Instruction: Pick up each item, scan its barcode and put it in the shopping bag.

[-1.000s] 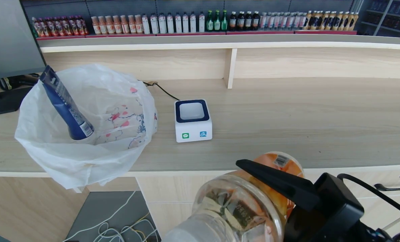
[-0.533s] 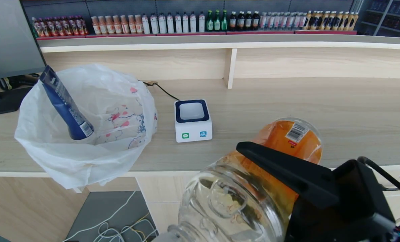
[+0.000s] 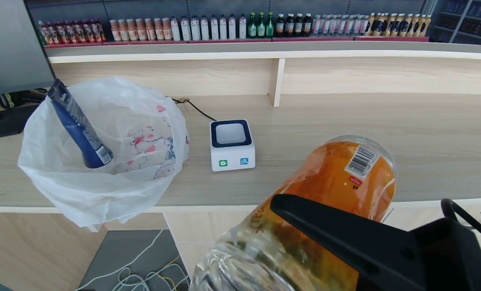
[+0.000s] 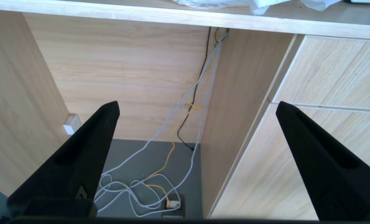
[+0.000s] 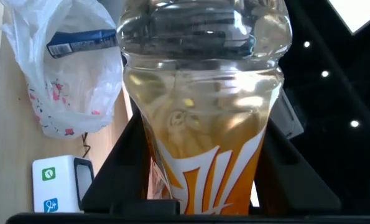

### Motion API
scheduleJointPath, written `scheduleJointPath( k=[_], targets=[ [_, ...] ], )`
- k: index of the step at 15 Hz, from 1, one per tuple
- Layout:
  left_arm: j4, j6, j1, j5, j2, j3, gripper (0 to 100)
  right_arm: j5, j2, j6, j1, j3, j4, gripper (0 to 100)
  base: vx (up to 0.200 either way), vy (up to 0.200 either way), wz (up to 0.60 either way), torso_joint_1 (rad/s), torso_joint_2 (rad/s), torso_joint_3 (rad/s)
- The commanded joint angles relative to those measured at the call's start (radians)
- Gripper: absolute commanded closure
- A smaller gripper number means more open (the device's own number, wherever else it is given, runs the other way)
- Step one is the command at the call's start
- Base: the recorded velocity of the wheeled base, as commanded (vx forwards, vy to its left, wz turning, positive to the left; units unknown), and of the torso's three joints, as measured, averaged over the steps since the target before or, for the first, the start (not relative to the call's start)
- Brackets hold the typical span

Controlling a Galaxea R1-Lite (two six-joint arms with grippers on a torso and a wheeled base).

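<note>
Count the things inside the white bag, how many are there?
1. A blue tube leans inside the shopping bag, its top poking out. The orange bottle is outside it, held in the right gripper. The bag's folds might hide something small.

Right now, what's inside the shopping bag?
A dark blue tube leans inside the shopping bag, its crimped end above the rim. The bag's bottom is covered by its own folds.

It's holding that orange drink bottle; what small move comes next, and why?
Probably swing the bottle left over the scanner, rolling it so the barcode faces down. The right gripper holds it right of the scanner, barcode up, while the scanner's window looks upward.
</note>
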Motion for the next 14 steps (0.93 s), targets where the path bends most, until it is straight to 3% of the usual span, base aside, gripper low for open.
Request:
scheduleJointPath(
  k=[1,14],
  targets=[
    [0.000,0.000,-0.002,0.000,0.000,0.000,0,0.000,0.021,-0.021,0.023,-0.005,-0.001,100,0.000,0.000,0.00,0.000,0.00,0.000],
    [0.000,0.000,0.000,0.000,0.000,0.000,0,-0.001,0.044,-0.135,0.077,-0.020,-0.001,100,0.000,0.000,0.00,0.000,0.00,0.000]
  ],
)
